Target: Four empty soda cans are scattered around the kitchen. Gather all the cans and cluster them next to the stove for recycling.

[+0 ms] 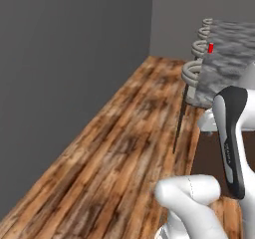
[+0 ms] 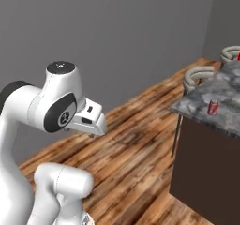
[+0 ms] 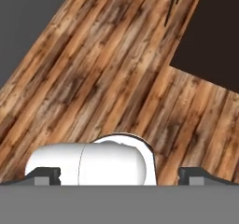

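We saw a red soda can (image 2: 213, 107) on the grey counter (image 2: 220, 90) far right. Our gripper (image 3: 119, 174) was spread wide, holding nothing.

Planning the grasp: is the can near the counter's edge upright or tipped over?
Upright: the soda can stands on its base on the grey counter, silver top facing up.
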{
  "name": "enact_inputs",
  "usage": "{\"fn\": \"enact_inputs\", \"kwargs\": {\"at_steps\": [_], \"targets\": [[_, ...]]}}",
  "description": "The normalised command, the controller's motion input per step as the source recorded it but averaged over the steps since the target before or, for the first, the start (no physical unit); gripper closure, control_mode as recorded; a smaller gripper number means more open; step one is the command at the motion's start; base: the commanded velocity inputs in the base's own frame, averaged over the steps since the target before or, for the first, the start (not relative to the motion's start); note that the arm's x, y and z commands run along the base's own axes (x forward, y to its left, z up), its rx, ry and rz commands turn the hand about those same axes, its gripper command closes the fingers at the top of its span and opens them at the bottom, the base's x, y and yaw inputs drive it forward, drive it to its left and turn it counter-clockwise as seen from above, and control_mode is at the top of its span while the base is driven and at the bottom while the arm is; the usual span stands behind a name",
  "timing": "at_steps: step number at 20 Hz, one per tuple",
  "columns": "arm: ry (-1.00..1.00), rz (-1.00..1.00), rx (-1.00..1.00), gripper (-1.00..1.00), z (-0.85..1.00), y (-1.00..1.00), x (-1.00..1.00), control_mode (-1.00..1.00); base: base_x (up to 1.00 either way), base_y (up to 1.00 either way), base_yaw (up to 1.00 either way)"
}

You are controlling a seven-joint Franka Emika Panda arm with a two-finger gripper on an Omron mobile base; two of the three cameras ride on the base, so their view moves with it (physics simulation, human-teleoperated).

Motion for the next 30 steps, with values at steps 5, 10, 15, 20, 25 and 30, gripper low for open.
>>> {"fn": "enact_inputs", "kwargs": {"at_steps": [5, 10, 15, 20, 25, 30], "targets": [[0.0, 0.0, 0.0, -1.0, 0.0, 0.0, 0.0, 1.0, 0.3, -0.32, -0.49], [0.0, 0.0, 0.0, -1.0, 0.0, 0.0, 0.0, 1.0, 0.43, -0.38, -0.33], [0.0, 0.0, 0.0, -1.0, 0.0, 0.0, 0.0, 1.0, 0.6, -0.45, -0.26], [0.0, 0.0, 0.0, -1.0, 0.0, 0.0, 0.0, 1.0, 0.76, -0.49, -0.19], [0.0, 0.0, 0.0, -1.0, 0.0, 0.0, 0.0, 1.0, 0.62, -0.27, -0.13], [0.0, 0.0, 0.0, -1.0, 0.0, 0.0, 0.0, 1.0, 0.29, -0.04, -0.23]]}}
